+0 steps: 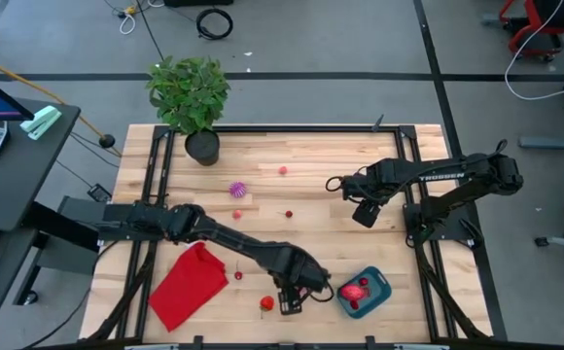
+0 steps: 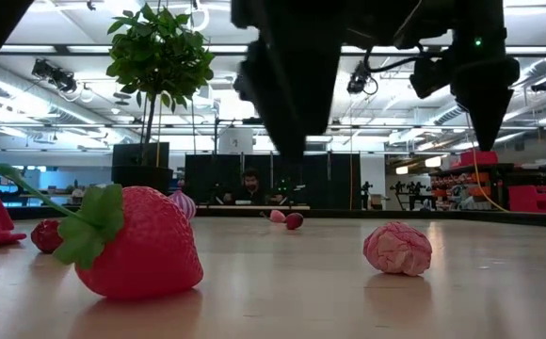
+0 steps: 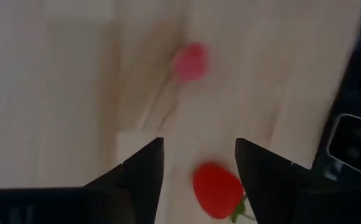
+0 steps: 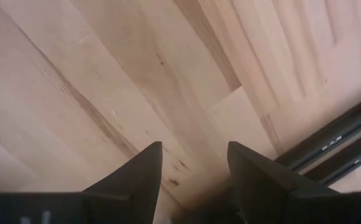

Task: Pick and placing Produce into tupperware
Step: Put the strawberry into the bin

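Observation:
A red strawberry [image 1: 266, 303] [image 2: 136, 250] lies on its side on the table near the near edge. My left gripper [image 1: 290, 303] [image 3: 199, 146] hangs open just beside and above it. In the left wrist view the strawberry [image 3: 216, 190] shows between the two fingers without touching them. The teal tupperware [image 1: 376, 289] stands to the right and holds red and pink produce [image 1: 355, 291]. More produce lies about: a purple piece [image 1: 238, 189], a pink piece [image 1: 237, 213], small red pieces [image 1: 283, 170] [image 1: 289, 214] [image 1: 239, 275], and a pink lump [image 2: 397, 248]. My right gripper [image 1: 365, 214] [image 4: 194, 149] waits open over bare wood at the right.
A flat red cloth [image 1: 190, 284] lies left of the strawberry. A potted plant [image 1: 190, 97] stands at the far left corner. Dark frame rails [image 1: 156, 175] [image 1: 413, 175] run along both sides of the table. Bare wood [image 1: 331, 243] lies between the arms.

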Available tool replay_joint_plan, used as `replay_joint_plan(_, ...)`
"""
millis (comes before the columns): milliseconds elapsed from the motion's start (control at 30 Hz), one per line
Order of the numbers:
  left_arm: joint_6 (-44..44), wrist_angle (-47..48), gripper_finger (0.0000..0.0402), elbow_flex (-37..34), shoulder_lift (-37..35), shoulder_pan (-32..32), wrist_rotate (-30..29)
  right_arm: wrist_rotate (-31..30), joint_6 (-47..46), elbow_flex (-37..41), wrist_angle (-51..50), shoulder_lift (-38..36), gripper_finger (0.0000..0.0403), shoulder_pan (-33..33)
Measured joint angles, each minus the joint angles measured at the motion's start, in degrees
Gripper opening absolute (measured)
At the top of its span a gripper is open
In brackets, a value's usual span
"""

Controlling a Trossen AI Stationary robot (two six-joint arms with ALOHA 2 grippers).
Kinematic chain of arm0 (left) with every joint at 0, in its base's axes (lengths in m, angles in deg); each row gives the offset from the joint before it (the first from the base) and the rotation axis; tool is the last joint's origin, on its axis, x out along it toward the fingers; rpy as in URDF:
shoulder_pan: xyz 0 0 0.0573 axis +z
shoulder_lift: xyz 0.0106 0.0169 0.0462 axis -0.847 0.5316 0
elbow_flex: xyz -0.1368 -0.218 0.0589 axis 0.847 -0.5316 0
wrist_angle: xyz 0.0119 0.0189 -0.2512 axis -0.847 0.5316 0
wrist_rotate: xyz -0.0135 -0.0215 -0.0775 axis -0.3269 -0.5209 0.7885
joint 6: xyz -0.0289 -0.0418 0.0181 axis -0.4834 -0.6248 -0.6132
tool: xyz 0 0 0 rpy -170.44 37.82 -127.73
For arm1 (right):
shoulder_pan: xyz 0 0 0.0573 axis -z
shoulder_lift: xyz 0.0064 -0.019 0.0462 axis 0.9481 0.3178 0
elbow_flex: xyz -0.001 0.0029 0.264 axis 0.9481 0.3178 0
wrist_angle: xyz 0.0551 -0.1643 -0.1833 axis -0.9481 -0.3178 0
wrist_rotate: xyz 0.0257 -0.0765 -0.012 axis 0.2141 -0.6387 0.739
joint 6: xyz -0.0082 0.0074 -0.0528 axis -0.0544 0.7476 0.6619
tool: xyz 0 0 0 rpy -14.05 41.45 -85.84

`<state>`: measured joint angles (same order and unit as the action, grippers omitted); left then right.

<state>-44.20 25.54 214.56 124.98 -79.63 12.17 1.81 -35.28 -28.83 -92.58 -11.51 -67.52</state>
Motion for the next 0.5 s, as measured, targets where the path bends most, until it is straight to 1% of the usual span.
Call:
replay_joint_plan(100,-7.4,0.2,0.0217,0.1,-0.1,-0.9,0.0,0.0,1.3,0.0,0.4,0.0,0.0191,0.0)
replay_joint_plan(233,-20.5,0.8,0.0224,0.1,-0.2,-2.9,0.3,0.0,1.5,0.0,0.6,0.0,0.0191,0.0)
replay_joint_plan(500,-45.9,2.2,0.0221,0.1,-0.3,-8.7,1.3,0.0,4.1,0.0,0.6,0.0,0.0191,0.0)
